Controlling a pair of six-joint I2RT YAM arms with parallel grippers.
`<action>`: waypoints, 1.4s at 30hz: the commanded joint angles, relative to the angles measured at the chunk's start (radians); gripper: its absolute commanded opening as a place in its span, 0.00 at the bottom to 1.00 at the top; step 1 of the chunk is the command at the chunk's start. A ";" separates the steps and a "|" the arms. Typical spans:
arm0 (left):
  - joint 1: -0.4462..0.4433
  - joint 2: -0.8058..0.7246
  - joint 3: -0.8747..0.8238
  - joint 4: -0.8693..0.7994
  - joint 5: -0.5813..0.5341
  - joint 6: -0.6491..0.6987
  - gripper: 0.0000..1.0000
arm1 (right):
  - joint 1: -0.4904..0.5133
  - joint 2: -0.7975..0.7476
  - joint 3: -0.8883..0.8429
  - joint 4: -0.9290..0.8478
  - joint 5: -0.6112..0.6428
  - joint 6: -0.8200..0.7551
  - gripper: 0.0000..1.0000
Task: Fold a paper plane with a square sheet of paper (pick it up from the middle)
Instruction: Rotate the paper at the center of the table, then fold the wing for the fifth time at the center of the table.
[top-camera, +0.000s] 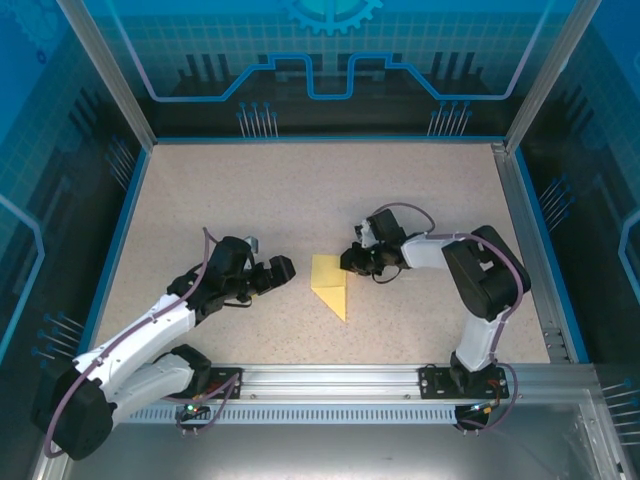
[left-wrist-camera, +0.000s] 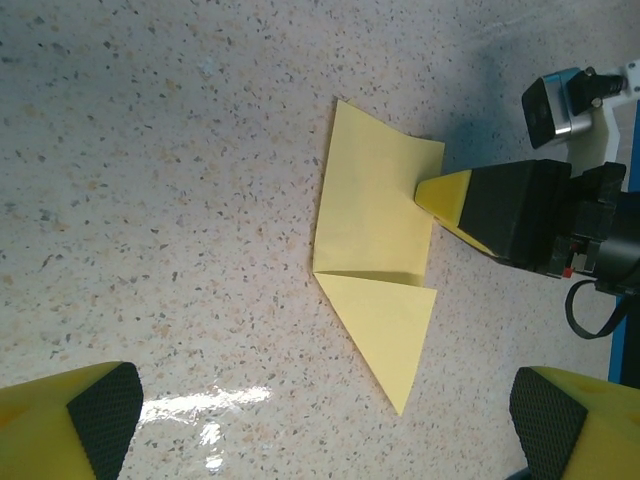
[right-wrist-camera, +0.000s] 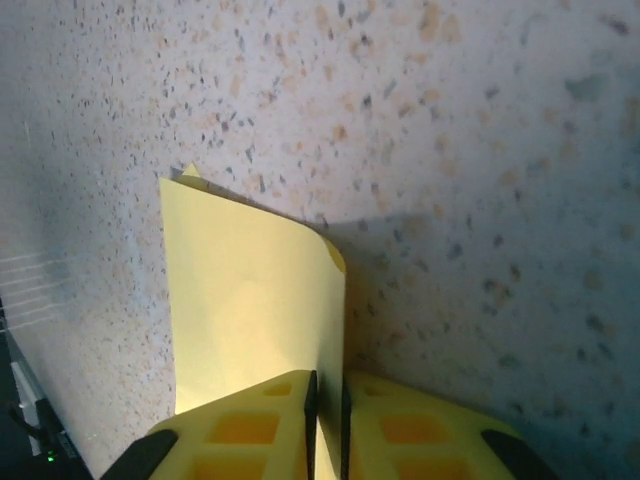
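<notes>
Pinching the lifted edge of the square sheet of paper (right-wrist-camera: 250, 300), the right gripper (right-wrist-camera: 327, 400) is clenched on it; the rest lies partly folded just ahead of this claw. The left gripper (top-camera: 283, 268) hovers released beside the sheet. The grip seems shallow, so carry the edge over slowly, aligning the corners.

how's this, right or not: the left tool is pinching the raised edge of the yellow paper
Wrong arm: the right tool is pinching the raised edge of the yellow paper, as the right wrist view shows. The left tool is open, off the paper.
</notes>
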 joint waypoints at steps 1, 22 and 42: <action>-0.002 0.016 0.008 -0.008 0.033 -0.004 0.99 | -0.006 -0.064 -0.071 0.070 0.027 0.057 0.28; -0.002 0.113 -0.011 0.155 0.093 0.028 0.98 | 0.200 -0.377 -0.109 -0.212 0.064 -0.022 0.15; -0.025 0.300 0.028 0.280 0.207 0.000 0.99 | 0.088 -0.128 -0.141 -0.029 -0.079 -0.052 0.14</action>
